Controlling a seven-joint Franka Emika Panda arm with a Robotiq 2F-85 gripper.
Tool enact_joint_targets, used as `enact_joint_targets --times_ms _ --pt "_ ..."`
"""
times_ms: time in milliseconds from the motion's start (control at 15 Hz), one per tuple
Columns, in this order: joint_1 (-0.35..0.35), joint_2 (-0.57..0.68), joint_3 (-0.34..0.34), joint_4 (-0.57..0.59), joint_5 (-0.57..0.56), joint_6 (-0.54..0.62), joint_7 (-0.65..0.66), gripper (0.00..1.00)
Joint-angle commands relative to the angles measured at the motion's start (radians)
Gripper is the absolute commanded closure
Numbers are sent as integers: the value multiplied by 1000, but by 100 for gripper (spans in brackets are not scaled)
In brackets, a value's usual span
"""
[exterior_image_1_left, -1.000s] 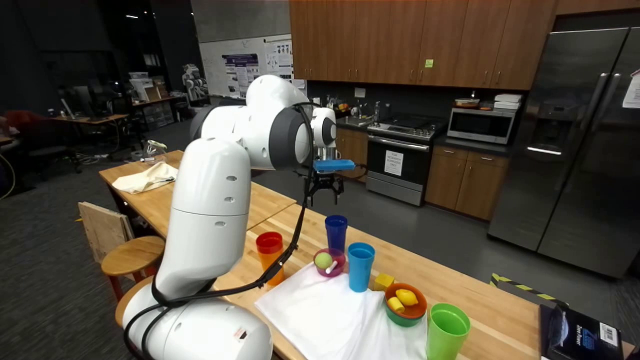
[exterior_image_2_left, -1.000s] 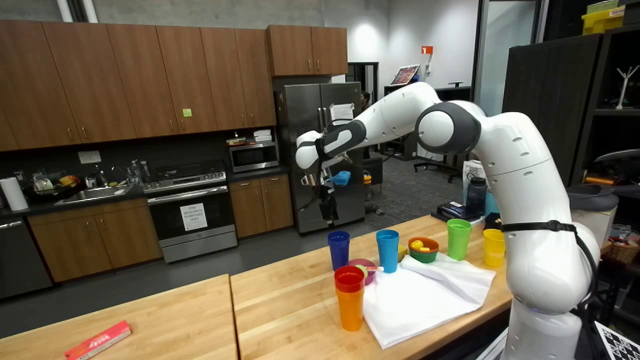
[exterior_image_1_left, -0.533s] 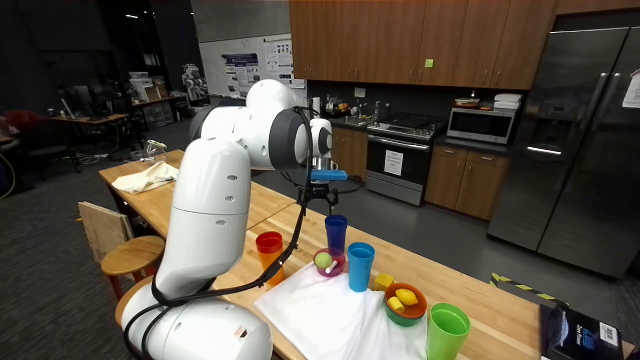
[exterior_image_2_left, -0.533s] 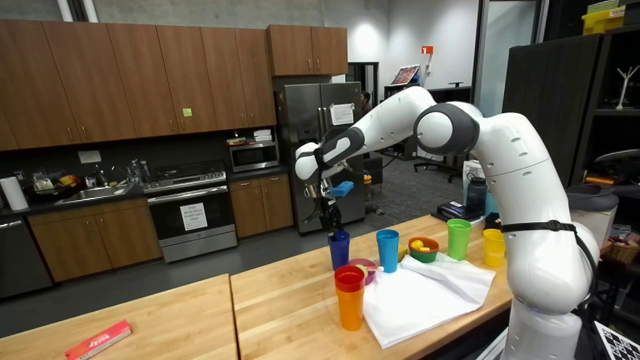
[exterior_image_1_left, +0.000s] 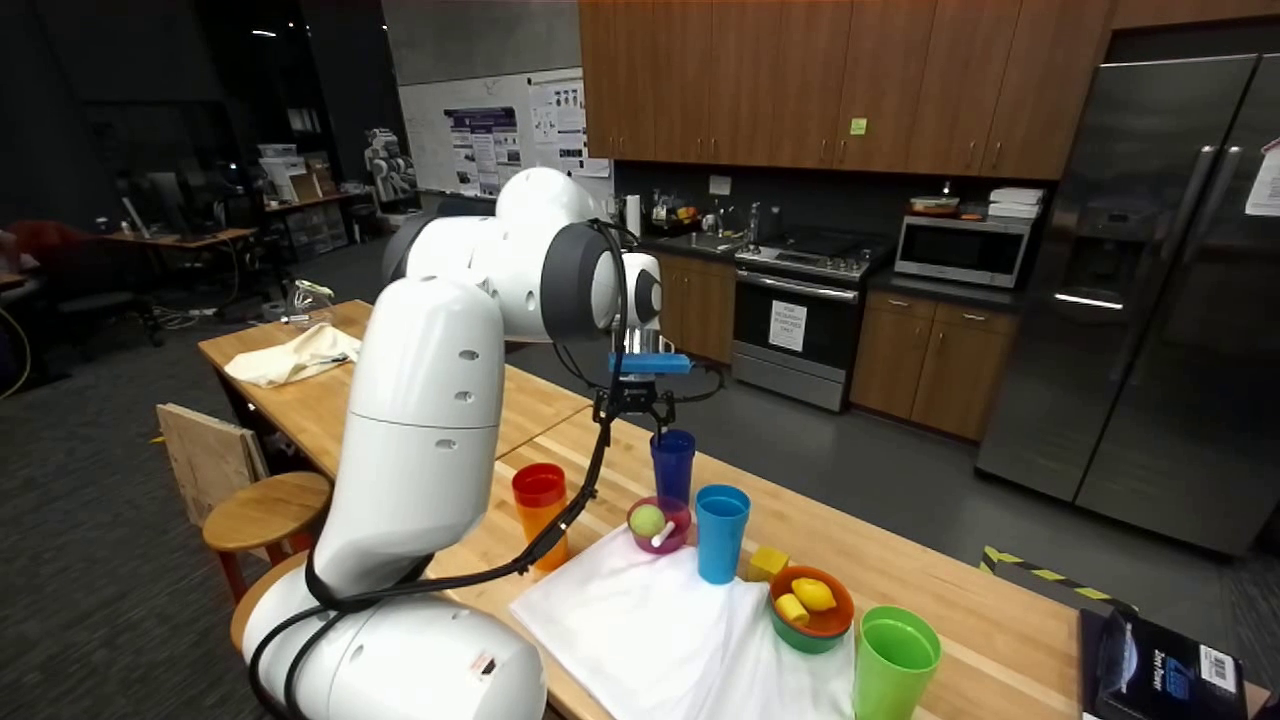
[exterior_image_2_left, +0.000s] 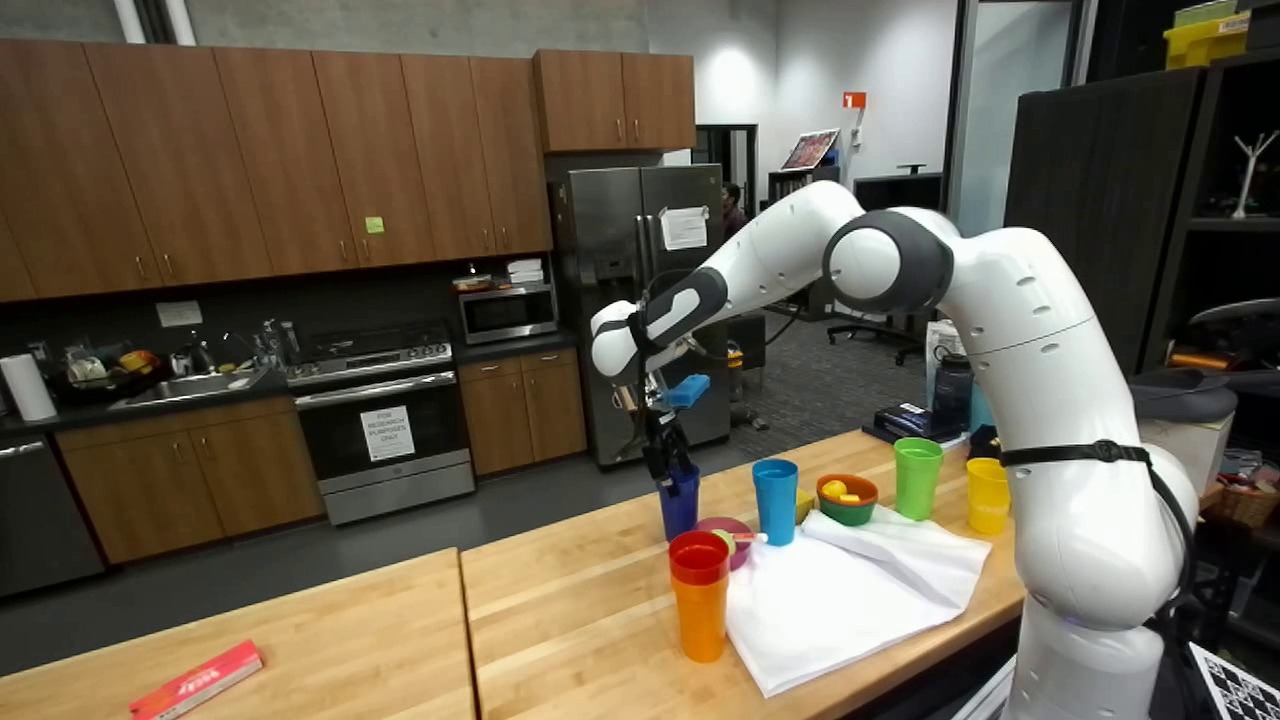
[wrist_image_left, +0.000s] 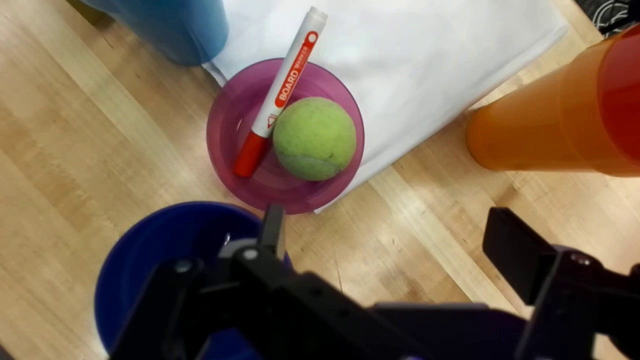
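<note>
In the wrist view, the navy cup lies toward 9 o'clock from the gap of the claw, its mouth partly behind one finger. In both exterior views it stands upright on the tabletop, with the claw right at its rim, between 11 and 12 o'clock. Back in the wrist view, the bowl sits between 10 and 11 o'clock of the gap, at the edge of the cloth; in it are the ball and the marker, which sticks out over the rim toward 12 o'clock.

The claw hides the navy cup's 4 o'clock side there, and the bottom edge cuts it off. The blue cup, beyond the bowl, is cropped at the top; the orange cup, near 2 o'clock, at the right. In an exterior view the cable crosses the claw's 9 o'clock side, making that finger hard to make out.

The claw's fingers stand wide apart, tabletop showing between them. Whether one touches the navy cup or dips inside cannot be told.
</note>
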Motion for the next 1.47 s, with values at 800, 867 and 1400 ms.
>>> enact_joint_targets --times_ms 800,867,1400 --pt "10 57 1 25 -38 118 7 0" --pt "12 58 1 24 -41 125 10 0" --pt "13 20 2 -17 -60 176 3 69"
